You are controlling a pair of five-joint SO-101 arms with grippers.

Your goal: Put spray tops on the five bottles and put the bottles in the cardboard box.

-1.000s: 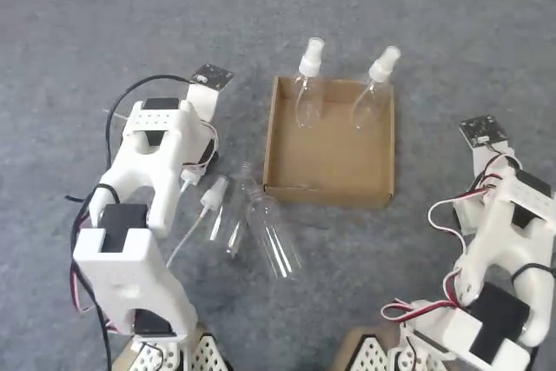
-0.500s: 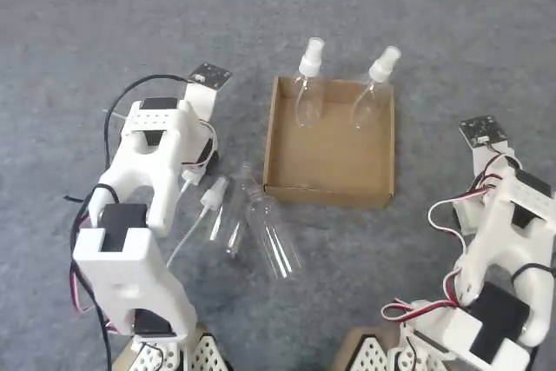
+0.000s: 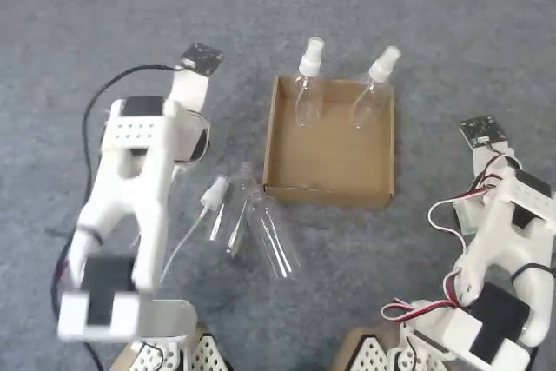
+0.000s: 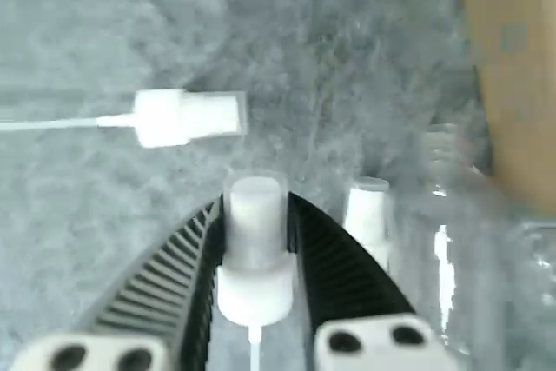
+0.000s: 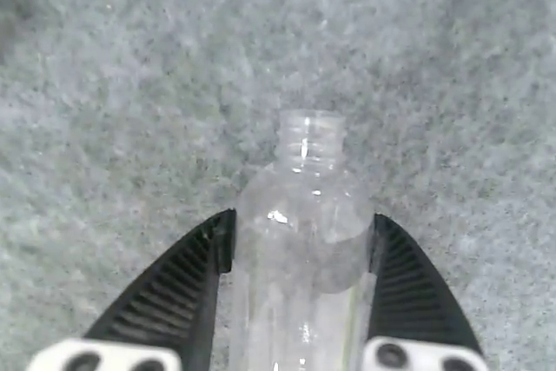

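One spray top (image 4: 254,254) is clamped in the left gripper (image 4: 254,215). Two loose bottles (image 3: 230,219) (image 3: 271,236) are seen lying at the box's (image 3: 328,187) eight o'clock. Two capped bottles (image 3: 306,93) (image 3: 369,97) are laid inside, toward twelve. One open bottle (image 5: 304,206) is gripped by the right gripper (image 5: 300,223).

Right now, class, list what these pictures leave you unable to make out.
Right wrist view: the held bottle, lower body cut off by the edge.
Left wrist view: the held spray top, tube cut off by the edge; bottles near the cardboard box, blurred, count unclear.
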